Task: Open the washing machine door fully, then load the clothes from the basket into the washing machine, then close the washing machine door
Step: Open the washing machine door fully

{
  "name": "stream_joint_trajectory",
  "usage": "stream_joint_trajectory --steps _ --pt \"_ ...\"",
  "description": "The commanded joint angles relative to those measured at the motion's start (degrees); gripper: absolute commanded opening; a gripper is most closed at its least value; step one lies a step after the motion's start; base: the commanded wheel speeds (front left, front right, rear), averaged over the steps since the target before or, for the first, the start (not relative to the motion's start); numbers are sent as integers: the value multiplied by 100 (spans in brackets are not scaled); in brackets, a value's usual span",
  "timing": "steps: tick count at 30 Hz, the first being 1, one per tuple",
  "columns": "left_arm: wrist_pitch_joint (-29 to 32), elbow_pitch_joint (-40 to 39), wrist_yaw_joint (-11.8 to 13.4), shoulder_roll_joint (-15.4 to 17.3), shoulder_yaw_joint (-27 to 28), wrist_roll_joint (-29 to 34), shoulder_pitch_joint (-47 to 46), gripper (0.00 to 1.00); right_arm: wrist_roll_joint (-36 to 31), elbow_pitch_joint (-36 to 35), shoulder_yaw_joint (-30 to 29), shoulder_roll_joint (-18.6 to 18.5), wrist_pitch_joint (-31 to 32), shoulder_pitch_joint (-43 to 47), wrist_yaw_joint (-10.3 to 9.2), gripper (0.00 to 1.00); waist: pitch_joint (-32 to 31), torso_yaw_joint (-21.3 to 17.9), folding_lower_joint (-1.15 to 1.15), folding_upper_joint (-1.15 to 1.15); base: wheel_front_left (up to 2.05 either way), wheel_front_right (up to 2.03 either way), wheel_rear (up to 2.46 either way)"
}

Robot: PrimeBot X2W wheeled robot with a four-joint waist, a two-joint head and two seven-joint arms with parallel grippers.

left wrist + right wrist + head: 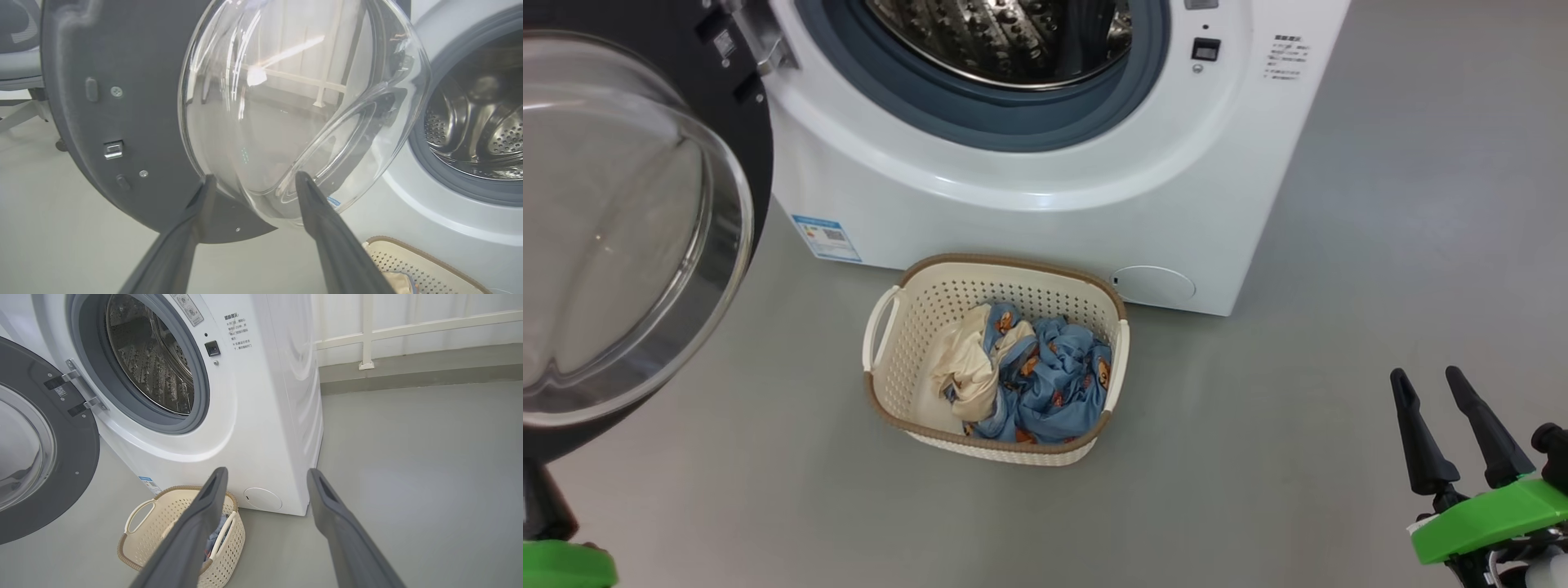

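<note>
Smooth grey floor carries the basket mid-frame below the washing machine (white railing upper right, right wrist view). Left gripper and right gripper both gape, empty.

This looks like a plain test room or lab set up for laundry. A white washing machine stands on its own on a smooth grey floor, with a laundry basket in front of it. A pale rail runs along the white wall behind. A wheeled office chair sits off to one side.
</note>
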Motion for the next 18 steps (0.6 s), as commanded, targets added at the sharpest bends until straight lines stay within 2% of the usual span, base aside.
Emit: stream_joint_trajectory --steps 1,18 --pt "-32 -254 -13 199 31 -87 104 100 -15 -143 101 -41 -76 87 8 100 -51 -123 0 0 0 0 0" --pt "-32 -951 -14 216 -1317 -576 568 100 -69 -176 -21 98 -76 65 8 100 -44 -994 0 0 0 0 0"
